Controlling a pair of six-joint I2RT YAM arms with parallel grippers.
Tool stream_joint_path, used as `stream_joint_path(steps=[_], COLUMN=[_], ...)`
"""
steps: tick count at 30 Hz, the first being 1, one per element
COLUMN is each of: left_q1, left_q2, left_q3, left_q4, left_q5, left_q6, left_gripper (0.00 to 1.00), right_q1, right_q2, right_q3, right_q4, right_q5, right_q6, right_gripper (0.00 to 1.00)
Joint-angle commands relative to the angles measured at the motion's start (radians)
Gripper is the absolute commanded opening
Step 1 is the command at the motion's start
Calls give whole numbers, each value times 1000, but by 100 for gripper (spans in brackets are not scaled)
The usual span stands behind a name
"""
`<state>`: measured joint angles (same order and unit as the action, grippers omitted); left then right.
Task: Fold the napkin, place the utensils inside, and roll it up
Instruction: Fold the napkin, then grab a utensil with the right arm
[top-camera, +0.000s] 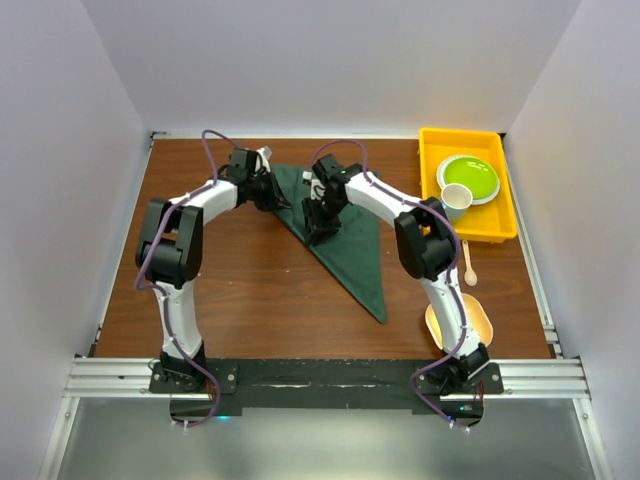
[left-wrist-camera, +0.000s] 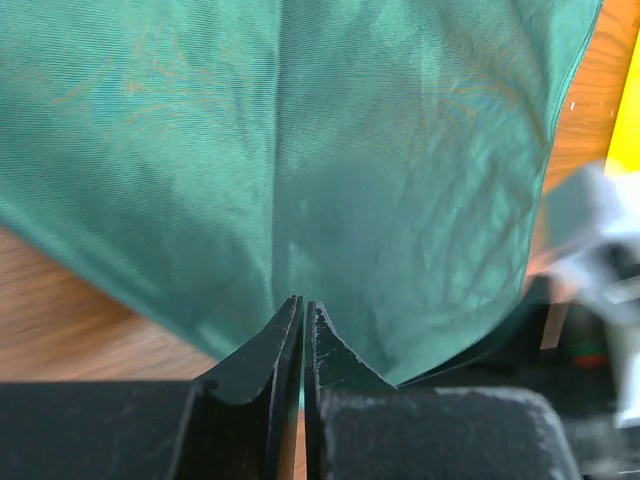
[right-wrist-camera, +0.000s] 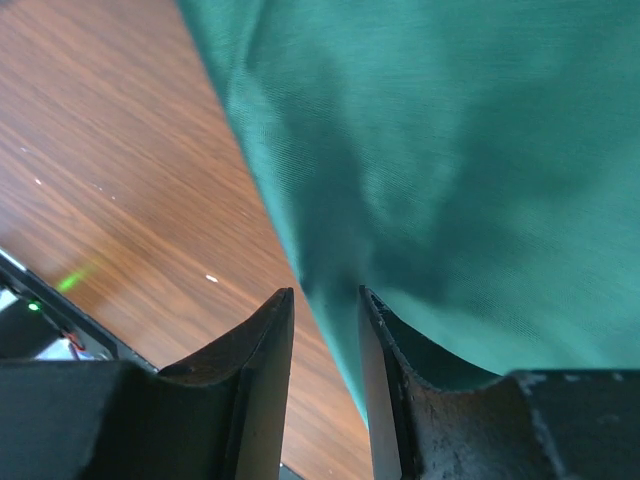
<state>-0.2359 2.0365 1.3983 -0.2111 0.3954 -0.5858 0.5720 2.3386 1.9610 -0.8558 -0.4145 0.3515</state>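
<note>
Napkin (top-camera: 355, 255) corner below tips of left tool (left-wrist-camera: 303, 306), edge beside right tool (right-wrist-camera: 326, 296)

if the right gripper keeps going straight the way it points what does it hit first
Most likely the napkin: its edge lies straight ahead of the right gripper, with the table beside it. Depth is unclear.

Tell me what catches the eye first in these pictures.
The dark green napkin, folded into a long triangle, lies mid-table. The left gripper is just above its edge, jaws nearly together, while the right gripper stands open astride the edge nearby. A yellow tray with a green plate sits far right.
</note>
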Motion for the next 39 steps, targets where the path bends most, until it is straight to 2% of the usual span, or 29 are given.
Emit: stream_joint_path(steps=[1,5,9,14,17,21,28,32,35,36,39], left_q1=[6,6,6,6,6,1,-74,-103,-114,-117,-132], left_q2=[-64,-41,19,31,-1,-41,-88,-123,-169,-185,-255], left_q3=[-30,-55,-23,57,80,102,21,-13,-9,-10,-41], left_q4=[-20,-28,-80,-149,-154,-159,-106,-103,-120,-126,-134], left_q5=[19,-1,-36,-59,-43,0,56,48,40,40,45], left_q6=[75,86,116,158,147,110,34,18,24,24,23], left_gripper=[9,8,7,7,8,11,11,11,16,22,38], right_q1=[8,9,9,5,-38,-162,-305,-339,-342,-345,-354], right_q2=[-4,-24,-22,-38,-53,-56,40,88,13,-25,-229], right_q3=[38,-46,-62,45,91,128,309,459,449,422,143], right_q4=[32,66,49,-11,-11,1,0,-89,-162,-178,-181], right_q5=[-18,0,3,12,48,114,195,212,272,313,385], right_q6=[15,14,-3,-3,26,81,30,4,-37,-52,-75], right_gripper=[35,34,33,34,42,55,54,51,56,62,75])
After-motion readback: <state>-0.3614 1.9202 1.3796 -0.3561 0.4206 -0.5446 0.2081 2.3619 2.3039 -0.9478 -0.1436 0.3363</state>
